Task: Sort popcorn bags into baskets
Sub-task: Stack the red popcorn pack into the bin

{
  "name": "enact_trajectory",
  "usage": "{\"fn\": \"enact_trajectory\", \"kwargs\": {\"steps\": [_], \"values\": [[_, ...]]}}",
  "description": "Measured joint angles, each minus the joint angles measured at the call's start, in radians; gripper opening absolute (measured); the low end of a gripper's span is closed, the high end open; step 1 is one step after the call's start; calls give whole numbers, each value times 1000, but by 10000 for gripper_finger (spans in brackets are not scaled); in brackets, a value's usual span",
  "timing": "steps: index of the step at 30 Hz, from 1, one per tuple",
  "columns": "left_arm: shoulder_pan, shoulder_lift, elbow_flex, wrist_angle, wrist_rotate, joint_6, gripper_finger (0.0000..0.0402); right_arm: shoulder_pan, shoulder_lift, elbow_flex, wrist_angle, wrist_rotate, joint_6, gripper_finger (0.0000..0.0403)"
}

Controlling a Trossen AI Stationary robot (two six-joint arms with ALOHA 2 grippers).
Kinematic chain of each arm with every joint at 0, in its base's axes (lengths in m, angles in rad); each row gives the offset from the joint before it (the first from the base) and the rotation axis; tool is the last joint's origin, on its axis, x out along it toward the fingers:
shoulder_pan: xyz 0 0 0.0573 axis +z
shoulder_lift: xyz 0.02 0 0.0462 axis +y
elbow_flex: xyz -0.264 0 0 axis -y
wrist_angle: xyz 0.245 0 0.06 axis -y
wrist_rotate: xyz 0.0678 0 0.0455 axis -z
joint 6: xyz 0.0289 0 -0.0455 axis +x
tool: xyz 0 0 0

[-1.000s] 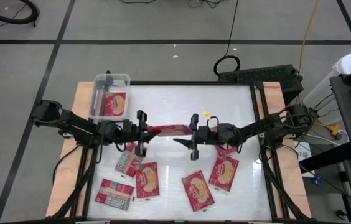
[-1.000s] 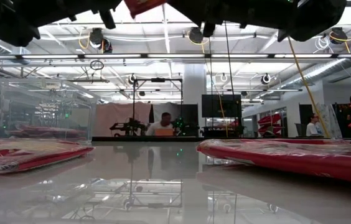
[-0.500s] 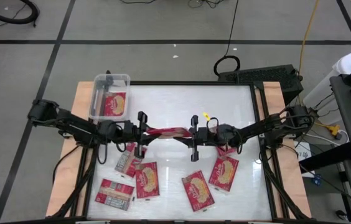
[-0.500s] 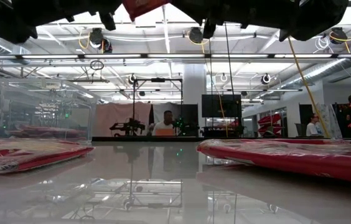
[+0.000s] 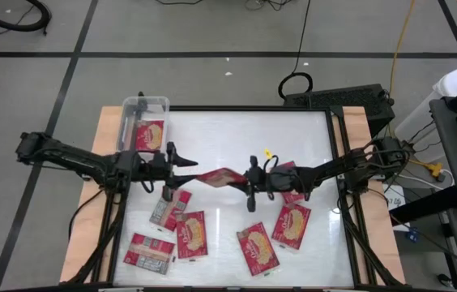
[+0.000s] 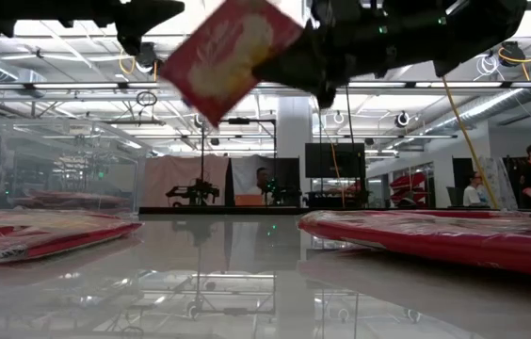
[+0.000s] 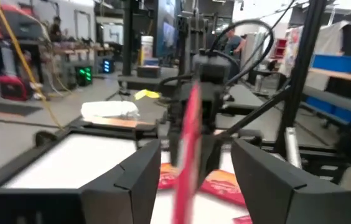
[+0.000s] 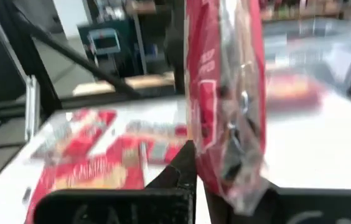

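A red popcorn bag (image 5: 216,176) hangs in the air over the middle of the table, with my right gripper (image 5: 242,180) shut on its right end. In the low view the bag (image 6: 228,56) is tilted and shows its yellowish picture. My left gripper (image 5: 186,165) stands open just left of the bag and touches nothing. In the left wrist view the bag (image 7: 188,143) appears edge-on ahead of the open fingers (image 7: 144,168). The clear basket (image 5: 128,109) stands at the far left corner, with one bag (image 5: 149,135) lying flat in it. My right gripper pinches the bag's right end (image 8: 210,171) between its two fingers. The fingers come level from the table's right side. The bag sticks out from them toward the left, its faces turned on edge and tilted, lifted clear of the table.
Several popcorn bags lie flat on the near half of the white table: three at the near left (image 5: 190,235), (image 5: 166,212), (image 5: 149,251), and others near the middle and right (image 5: 257,250), (image 5: 292,225). One more (image 5: 293,182) lies under my right arm. People stand in the room behind.
My right gripper has shut on the bag's right end. My left gripper has then opened, let go of the bag's left end and drawn back toward the table's left edge. The bag, held level between both grippers before, now tilts down from the right gripper alone.
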Motion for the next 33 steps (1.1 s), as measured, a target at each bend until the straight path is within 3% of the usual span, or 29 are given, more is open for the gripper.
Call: {"fn": "enact_trajectory", "kwargs": {"steps": [6,14,20,26,33], "values": [[-8,72,19,-6,32,-50,194,1,0,0,-94,0,85,3],[-8,278,115,-57,10,-62,187,2,0,0,-98,-2,91,4],[-8,361,172,-102,0,-58,186,18,0,0,-120,-2,90,4],[-15,364,179,-109,7,-56,186,32,0,0,-149,-2,90,4],[-35,261,180,-157,-38,-23,186,35,0,0,-172,-6,91,4]]}}
